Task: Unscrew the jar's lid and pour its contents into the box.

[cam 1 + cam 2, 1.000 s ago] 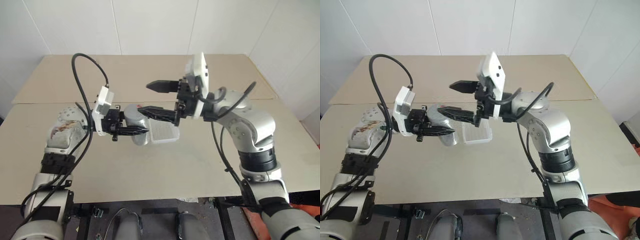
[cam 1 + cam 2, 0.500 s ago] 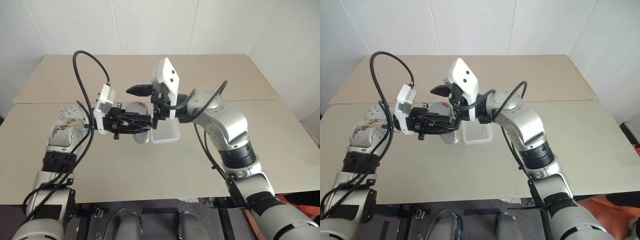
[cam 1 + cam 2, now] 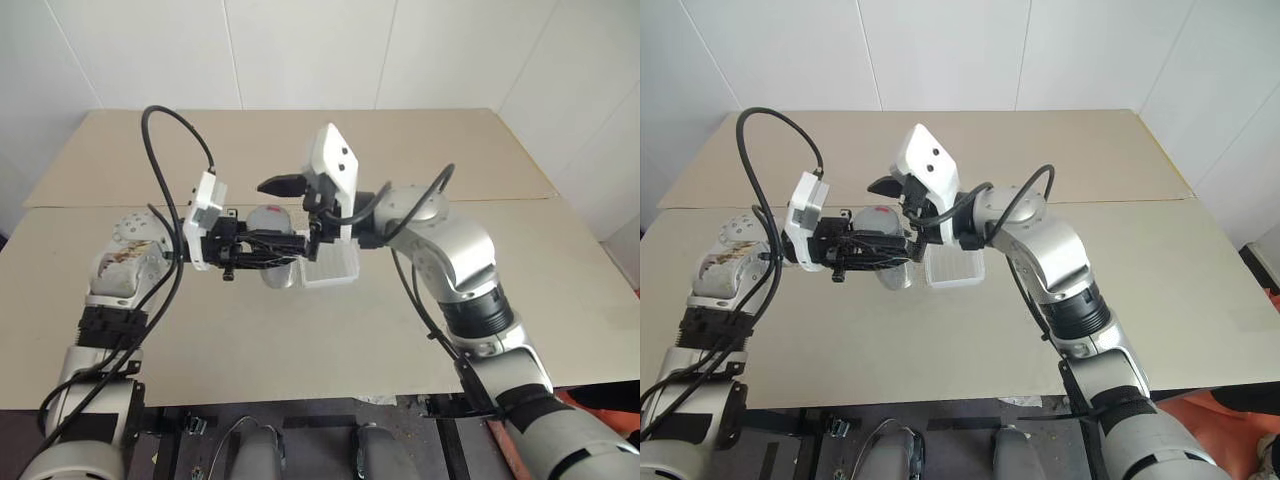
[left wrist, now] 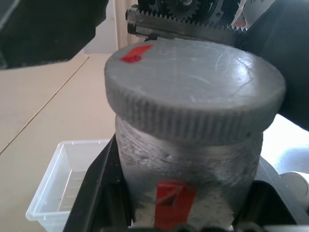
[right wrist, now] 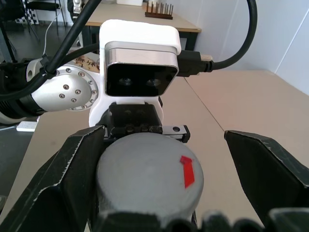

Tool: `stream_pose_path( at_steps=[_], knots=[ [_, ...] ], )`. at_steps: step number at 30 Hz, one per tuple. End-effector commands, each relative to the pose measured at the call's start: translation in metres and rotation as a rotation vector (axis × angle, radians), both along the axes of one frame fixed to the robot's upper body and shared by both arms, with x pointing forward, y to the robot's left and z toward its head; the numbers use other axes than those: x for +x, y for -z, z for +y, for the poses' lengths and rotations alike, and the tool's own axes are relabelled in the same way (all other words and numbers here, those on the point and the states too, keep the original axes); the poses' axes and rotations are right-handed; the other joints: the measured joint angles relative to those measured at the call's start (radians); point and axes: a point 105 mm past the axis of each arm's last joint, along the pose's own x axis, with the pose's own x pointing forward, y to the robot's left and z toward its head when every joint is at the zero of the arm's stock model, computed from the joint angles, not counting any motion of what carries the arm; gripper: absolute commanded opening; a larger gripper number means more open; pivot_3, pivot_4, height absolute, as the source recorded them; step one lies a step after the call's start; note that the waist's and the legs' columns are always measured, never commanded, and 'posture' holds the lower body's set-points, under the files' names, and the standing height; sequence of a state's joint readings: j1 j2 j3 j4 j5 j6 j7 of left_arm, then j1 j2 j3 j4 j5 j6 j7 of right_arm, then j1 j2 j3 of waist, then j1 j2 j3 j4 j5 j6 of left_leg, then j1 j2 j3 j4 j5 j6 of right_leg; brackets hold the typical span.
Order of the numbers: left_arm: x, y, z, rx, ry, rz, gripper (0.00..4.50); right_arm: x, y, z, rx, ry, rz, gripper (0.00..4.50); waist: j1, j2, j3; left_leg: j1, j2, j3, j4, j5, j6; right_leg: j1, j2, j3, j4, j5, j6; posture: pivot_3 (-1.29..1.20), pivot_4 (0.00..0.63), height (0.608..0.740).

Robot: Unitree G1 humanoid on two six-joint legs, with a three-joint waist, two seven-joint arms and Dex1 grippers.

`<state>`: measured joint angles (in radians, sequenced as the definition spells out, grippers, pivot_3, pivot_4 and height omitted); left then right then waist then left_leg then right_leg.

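Observation:
My left gripper (image 3: 272, 251) is shut on the body of the silvery-grey jar (image 4: 188, 159) and holds it above the table with its lid facing up. A red mark shows on the jar's side. The lid (image 5: 149, 179), a flat grey ribbed cap with a small red mark, sits on the jar. My right gripper (image 3: 278, 214) is open, its fingers (image 5: 63, 179) spread on either side of the lid. The translucent white box (image 3: 335, 265) lies on the table just beside and below the jar. The contents are hidden inside the jar.
The tan table (image 3: 300, 340) stretches wide around the box, with a seam across it behind the arms and white walls beyond its far edge. Black cables loop over both wrists. The left wrist's white camera block (image 5: 140, 67) faces my right gripper.
My right gripper swung left to the jar and turned, so its open fingers now straddle the lid. The left gripper and the jar have stayed put.

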<state>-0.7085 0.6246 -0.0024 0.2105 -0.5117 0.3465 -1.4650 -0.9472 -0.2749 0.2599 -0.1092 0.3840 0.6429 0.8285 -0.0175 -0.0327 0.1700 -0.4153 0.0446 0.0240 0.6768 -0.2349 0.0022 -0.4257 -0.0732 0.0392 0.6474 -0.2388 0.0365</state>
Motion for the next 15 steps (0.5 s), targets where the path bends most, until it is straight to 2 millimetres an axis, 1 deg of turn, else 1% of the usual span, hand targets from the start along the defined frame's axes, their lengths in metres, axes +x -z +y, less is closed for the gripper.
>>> stream_pose_path(
  at_steps=[1,7,15],
  knots=[
    [-0.008,-0.015,0.003,-0.005,0.032,-0.068,1.95,0.012,-0.016,-0.027,0.055,0.097,-0.048,4.48,0.000,0.000,0.000,0.000,0.000,0.000,0.000,0.000,0.000,0.000,0.000,0.000,0.000,0.000,0.000,0.00,0.150,0.740],
    [-0.009,-0.015,0.006,0.000,0.027,-0.068,1.95,0.016,-0.013,-0.040,0.048,0.129,-0.039,4.48,0.000,0.000,0.000,0.000,0.000,0.000,0.000,0.000,0.000,0.000,0.000,0.000,0.000,0.000,0.000,0.00,0.150,0.740],
    [-0.011,-0.015,0.008,0.002,0.022,-0.067,1.95,0.018,-0.011,-0.051,0.047,0.159,-0.036,4.48,0.001,0.000,0.000,0.000,0.000,0.000,0.000,0.000,0.000,0.000,0.000,0.000,0.000,0.000,0.000,0.00,0.150,0.740]
  ],
)
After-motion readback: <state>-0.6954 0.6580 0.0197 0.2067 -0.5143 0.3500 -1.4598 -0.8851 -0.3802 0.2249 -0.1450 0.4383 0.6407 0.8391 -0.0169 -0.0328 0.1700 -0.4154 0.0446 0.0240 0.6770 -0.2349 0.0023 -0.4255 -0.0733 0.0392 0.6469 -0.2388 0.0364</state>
